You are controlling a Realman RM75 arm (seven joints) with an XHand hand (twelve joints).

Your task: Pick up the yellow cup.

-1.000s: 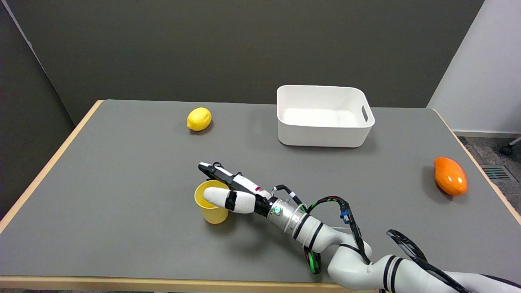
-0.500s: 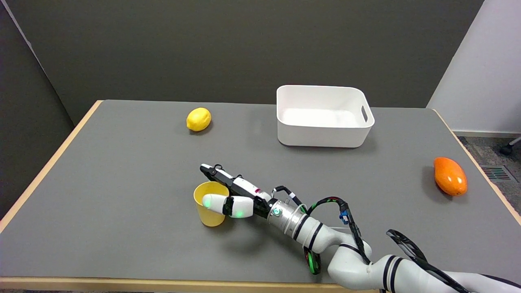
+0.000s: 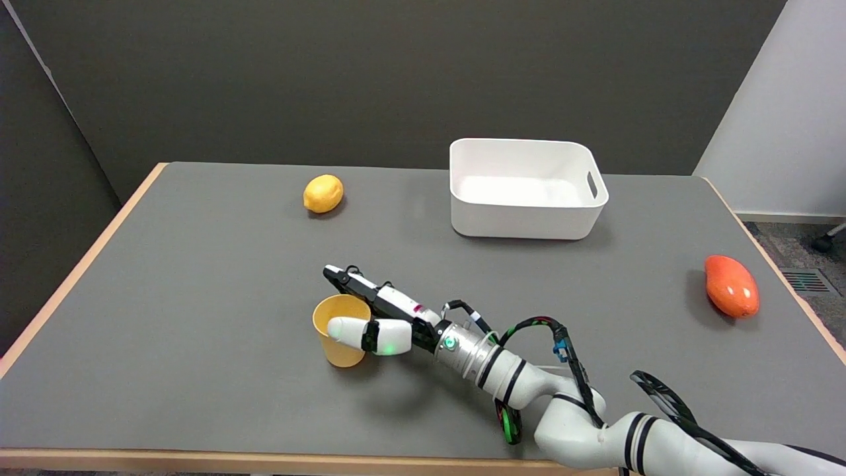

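Note:
The yellow cup (image 3: 338, 344) stands upright on the grey table (image 3: 198, 277), left of centre towards the near edge. My right hand (image 3: 383, 317) reaches in from the lower right and brackets it. The white thumb (image 3: 347, 328) lies across the cup's near wall just below the rim. The black fingers (image 3: 350, 283) run straight along the far side of the rim, and their tips pass beyond it. The cup stands between the open thumb and fingers, with its base on the table.
A lemon (image 3: 323, 193) lies at the far left-centre. A white bin (image 3: 525, 188) stands at the far centre-right. An orange mango-like fruit (image 3: 730, 286) lies near the right edge. The arm's cables (image 3: 542, 330) trail over the table behind the hand.
The thumb has dropped from over the cup's mouth onto its near wall. The cup has shifted slightly to the left.

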